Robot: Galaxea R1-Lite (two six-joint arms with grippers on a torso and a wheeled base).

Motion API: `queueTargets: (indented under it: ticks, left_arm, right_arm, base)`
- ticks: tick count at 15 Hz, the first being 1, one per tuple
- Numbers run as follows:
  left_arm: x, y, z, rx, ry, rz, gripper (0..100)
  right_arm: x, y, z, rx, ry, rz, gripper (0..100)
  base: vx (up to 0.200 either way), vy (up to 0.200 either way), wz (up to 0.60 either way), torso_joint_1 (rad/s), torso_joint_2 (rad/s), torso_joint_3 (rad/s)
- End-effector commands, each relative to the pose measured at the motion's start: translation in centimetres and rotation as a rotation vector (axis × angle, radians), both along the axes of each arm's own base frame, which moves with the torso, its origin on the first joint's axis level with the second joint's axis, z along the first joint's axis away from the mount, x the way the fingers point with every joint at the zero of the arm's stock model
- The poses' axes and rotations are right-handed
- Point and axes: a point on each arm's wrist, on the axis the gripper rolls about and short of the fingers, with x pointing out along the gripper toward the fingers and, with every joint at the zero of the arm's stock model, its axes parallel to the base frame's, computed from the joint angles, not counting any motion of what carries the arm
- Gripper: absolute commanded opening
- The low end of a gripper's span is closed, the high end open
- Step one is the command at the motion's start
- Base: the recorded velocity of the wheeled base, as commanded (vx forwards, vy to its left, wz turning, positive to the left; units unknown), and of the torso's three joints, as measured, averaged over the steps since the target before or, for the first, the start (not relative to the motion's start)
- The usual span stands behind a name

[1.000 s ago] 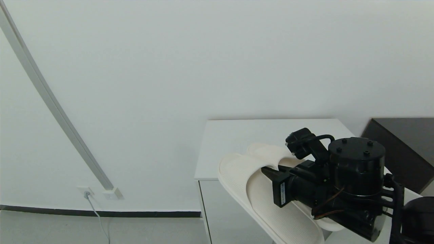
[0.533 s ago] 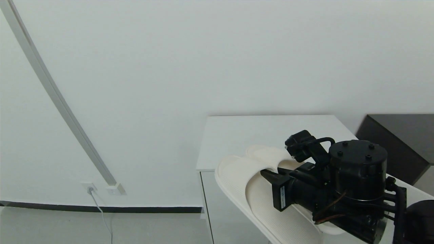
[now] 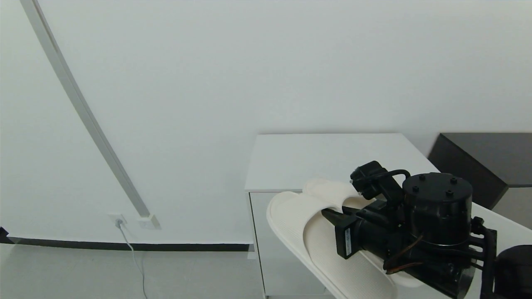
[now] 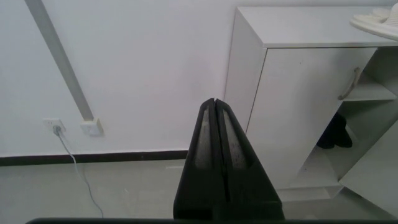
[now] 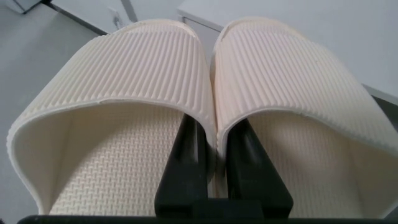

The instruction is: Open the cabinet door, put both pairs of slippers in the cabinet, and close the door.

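My right gripper (image 5: 216, 155) is shut on a pair of cream ribbed slippers (image 5: 149, 81), pinching their two adjoining inner walls between its fingers (image 5: 186, 162). In the head view the slippers (image 3: 299, 216) hang in the right gripper (image 3: 330, 215) in front of the white cabinet (image 3: 324, 158), toes pointing away from the arm. My left gripper (image 4: 214, 143) is shut and empty, held low and facing the cabinet (image 4: 298, 106) from some distance. The cabinet's left door with its handle (image 4: 353, 84) is closed. Its right side stands open, showing a shelf (image 4: 376, 93).
A dark object (image 4: 336, 134) sits low inside the open compartment. A black piece of furniture (image 3: 482, 162) stands right of the cabinet. A grey conduit (image 3: 83, 112) runs down the wall to an outlet with a cable (image 3: 118, 222). Bare floor (image 4: 124, 193) lies left of the cabinet.
The head camera has shifted: wall, conduit and cabinet slid in the picture and more of the cabinet's front shows. The right gripper still holds the slippers the same way.
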Motion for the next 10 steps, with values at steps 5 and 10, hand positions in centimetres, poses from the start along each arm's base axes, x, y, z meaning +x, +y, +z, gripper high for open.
queueTargets:
  ticks: [5,10]
  left_arm:
    - [0.0,0.0,-0.01,-0.001,0.0,0.0,0]
    - [0.0,0.0,-0.01,0.0,0.0,0.0,0]
  right_arm:
    - [-0.05,0.1,-0.31,-0.007,0.008,0.005,0]
    - [-0.07,0.08,-0.19,-0.003,0.005,0.005,0]
  base:
    - [0.0,0.0,0.0,0.0,0.0,0.0]
    - [0.0,0.0,0.0,0.0,0.0,0.0]
